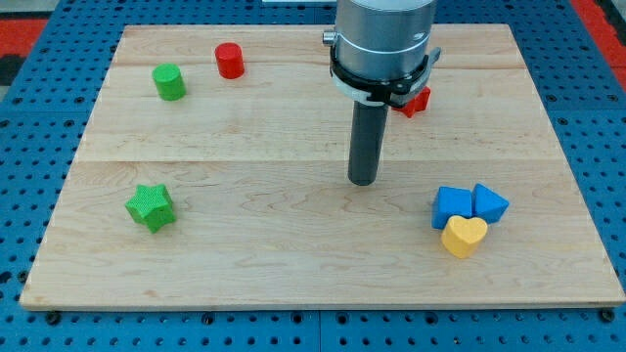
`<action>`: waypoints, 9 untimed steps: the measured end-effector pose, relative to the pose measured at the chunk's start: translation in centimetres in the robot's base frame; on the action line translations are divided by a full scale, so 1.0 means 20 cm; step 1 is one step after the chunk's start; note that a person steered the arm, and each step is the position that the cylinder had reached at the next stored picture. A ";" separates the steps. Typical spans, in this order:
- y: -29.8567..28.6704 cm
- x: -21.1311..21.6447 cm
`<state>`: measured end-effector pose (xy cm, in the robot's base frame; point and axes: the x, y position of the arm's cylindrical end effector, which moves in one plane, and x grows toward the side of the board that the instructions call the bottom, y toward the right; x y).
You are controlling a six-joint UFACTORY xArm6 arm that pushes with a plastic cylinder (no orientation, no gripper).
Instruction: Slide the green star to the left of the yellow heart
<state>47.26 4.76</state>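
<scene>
A: Where are we standing right now?

B: We are resting my tip (362, 181) on bare board near the middle, touching no block. There is no hand to open or close here, only the rod, so we are gripping nothing.

A: And which step are we in?

B: By our reading, we are still in the approach; the push is not yet begun. The green star (151, 207) is lying well to our left and a little nearer, close to the board's left edge. The yellow heart (464, 236) is sitting to our right and nearer, touching two blue blocks (452, 205) (488, 203) just behind it.

A: So what is the next move asking of us?

B: We are thinking we must go round to the star's left side, then push it rightward across the near part of the board, stopping just left of the heart. The star's points may be making it turn off line, so we are expecting to correct as we go.

A: Anything else about?

B: A green cylinder (169, 81) and a red cylinder (230, 61) are standing far left, and a red block (419, 100) is peeking out behind the arm. None is lying in the likely path.
</scene>
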 end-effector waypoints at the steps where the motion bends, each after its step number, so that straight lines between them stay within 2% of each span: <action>1: -0.54 -0.08; 2: -1.03 -0.17; 3: -1.36 -0.12; 4: -1.32 0.07; 7: -1.22 0.31; 8: -0.82 0.30; 9: -1.06 0.29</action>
<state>53.15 -16.36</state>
